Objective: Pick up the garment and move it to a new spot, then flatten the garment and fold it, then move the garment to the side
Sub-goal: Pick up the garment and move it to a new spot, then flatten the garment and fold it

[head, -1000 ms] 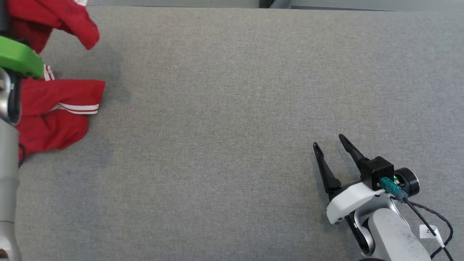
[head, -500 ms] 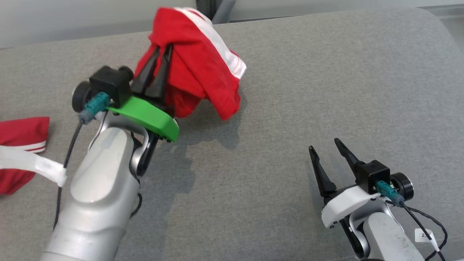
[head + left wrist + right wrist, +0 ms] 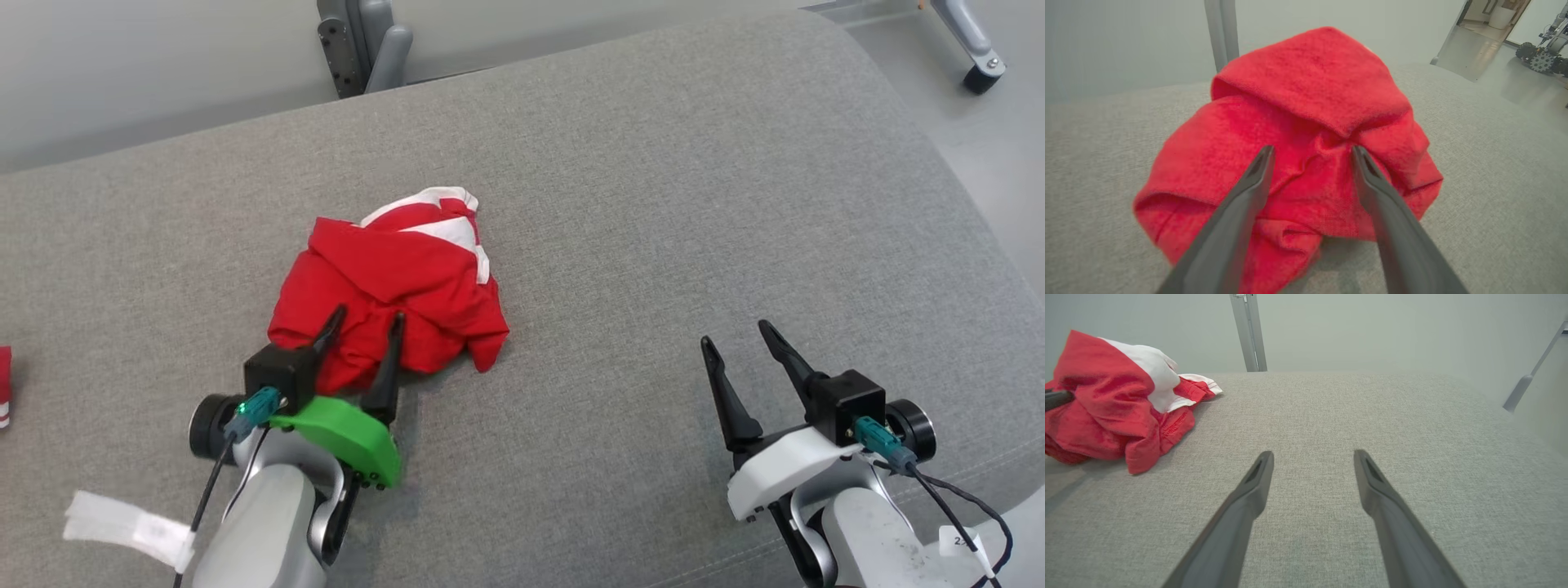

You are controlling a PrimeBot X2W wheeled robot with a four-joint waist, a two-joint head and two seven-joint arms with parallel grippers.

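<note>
Where the grey padded table [image 3: 653, 204] runs just left of its middle, the red garment [image 3: 392, 286] lies in a crumpled heap, with a white band showing at its far edge. The left gripper [image 3: 368, 313] sits at the heap's near side with its two fingers spread wide, their tips over the nearest folds. In the left wrist view the cloth bulges up between and beyond the fingers, and nothing is pinched. Whether the tips actually touch the fabric is hard to tell from these angles. The right gripper [image 3: 736, 333] is over bare table well to the right of the garment, its fingers likewise spread with nothing between them. In the right wrist view the heap sits at the far left, white band on top. A scrap of another red cloth [image 3: 3, 384] peeks in at the head view's left edge, well apart from the heap. A grey post [image 3: 367, 41] stands beyond the table's far edge.
</note>
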